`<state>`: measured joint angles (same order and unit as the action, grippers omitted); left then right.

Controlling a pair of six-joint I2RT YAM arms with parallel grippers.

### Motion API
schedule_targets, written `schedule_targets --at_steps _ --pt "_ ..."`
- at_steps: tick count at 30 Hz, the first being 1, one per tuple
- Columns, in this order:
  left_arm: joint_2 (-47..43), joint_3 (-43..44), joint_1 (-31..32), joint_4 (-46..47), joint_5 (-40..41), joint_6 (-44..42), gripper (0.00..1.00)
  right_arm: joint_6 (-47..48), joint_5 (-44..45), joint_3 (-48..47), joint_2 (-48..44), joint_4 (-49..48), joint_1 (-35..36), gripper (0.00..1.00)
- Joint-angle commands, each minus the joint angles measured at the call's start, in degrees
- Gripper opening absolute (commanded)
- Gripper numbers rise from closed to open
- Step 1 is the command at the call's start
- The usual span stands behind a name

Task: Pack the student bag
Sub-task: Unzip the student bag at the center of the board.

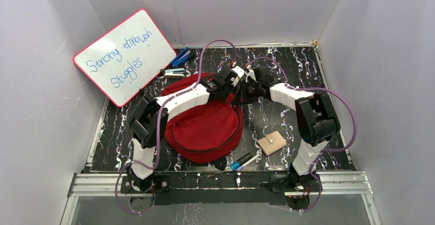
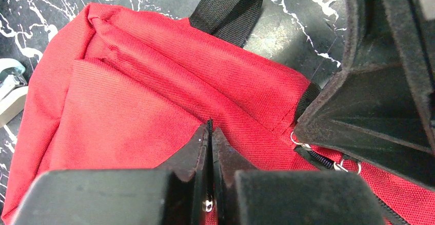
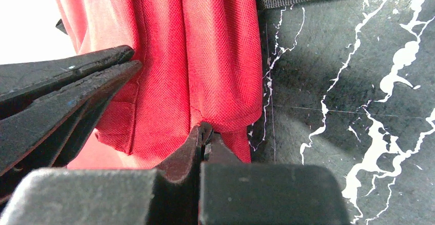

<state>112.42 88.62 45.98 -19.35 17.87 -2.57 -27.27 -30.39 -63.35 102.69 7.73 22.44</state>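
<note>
Dark-red cloth, soft and light, the student bag (image 1: 205, 127) slumps left of centre on the counter (image 1: 287, 66) and will likely fold wherever pinched; zip pulls or seams look the surest hold. The right claw (image 3: 204, 133) is clamped on a fabric edge. The left claw (image 2: 210, 133) is pressed together, a metal glint between, perhaps a zip pull. A beige wallet (image 1: 271, 143) and markers (image 1: 245, 161) lie near; both arms crowd the bag's far edge.

Black marbled table (image 1: 302, 63): student bag (image 1: 205, 127), wallet (image 1: 272, 143), markers (image 1: 240, 162), staplers (image 1: 179, 58), whiteboard (image 1: 125, 56) far-left.
</note>
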Motion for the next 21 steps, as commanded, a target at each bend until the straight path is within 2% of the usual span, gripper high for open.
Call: schedule_targets --at_steps 1,10,15,21 --pt "-1.4 1.6 -0.2 -0.9 3.5 1.6 0.0 -0.2 -2.4 1.0 -1.7 -0.6 -0.1 0.0" --pt "-6.9 -3.8 -0.6 3.6 10.8 13.6 0.0 -0.1 -2.3 1.7 -2.0 -0.9 -0.1 0.0" --pt "-11.6 -9.2 -2.5 6.0 11.1 21.5 0.0 0.2 -2.1 1.9 -2.0 -0.7 -0.2 0.0" --pt "-17.5 -16.2 -4.9 9.3 10.6 26.1 0.0 0.5 -1.9 2.0 -2.0 -0.4 -0.1 0.0"
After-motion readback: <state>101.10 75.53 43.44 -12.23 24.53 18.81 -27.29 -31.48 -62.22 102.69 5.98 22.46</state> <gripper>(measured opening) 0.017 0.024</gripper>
